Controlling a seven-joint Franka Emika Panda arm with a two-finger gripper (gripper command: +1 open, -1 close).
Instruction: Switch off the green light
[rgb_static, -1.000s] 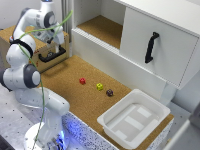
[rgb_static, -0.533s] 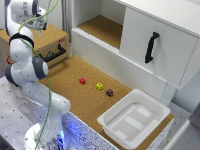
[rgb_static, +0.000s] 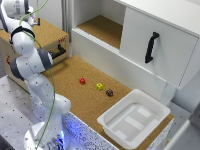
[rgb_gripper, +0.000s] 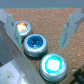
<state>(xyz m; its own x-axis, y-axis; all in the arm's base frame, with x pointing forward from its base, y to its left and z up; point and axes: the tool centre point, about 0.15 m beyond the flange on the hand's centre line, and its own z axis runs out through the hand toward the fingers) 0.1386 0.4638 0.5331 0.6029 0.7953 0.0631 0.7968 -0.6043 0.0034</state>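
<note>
One white arm (rgb_static: 35, 70) is seen rising from its base at the exterior view's left, bent over a cork-topped box (rgb_static: 47, 32). Beyond it, a white cabinet (rgb_static: 150, 45) with a black handle (rgb_static: 151, 47) is set along the cork counter (rgb_static: 75, 85). A white tray (rgb_static: 134, 119) is placed at the counter's near end. Three small blocks are laid on the cork between arm and tray: red (rgb_static: 82, 80), yellow (rgb_static: 99, 86) and dark (rgb_static: 109, 92). In the wrist view, three round buttons are shown in a row on the cork: an orange one (rgb_gripper: 21, 27), a blue one (rgb_gripper: 35, 44) and the lit green light (rgb_gripper: 53, 64). The tool (rgb_gripper: 36, 27) is held spread above them, with the fingers (rgb_gripper: 66, 31) apart and touching nothing.
</note>
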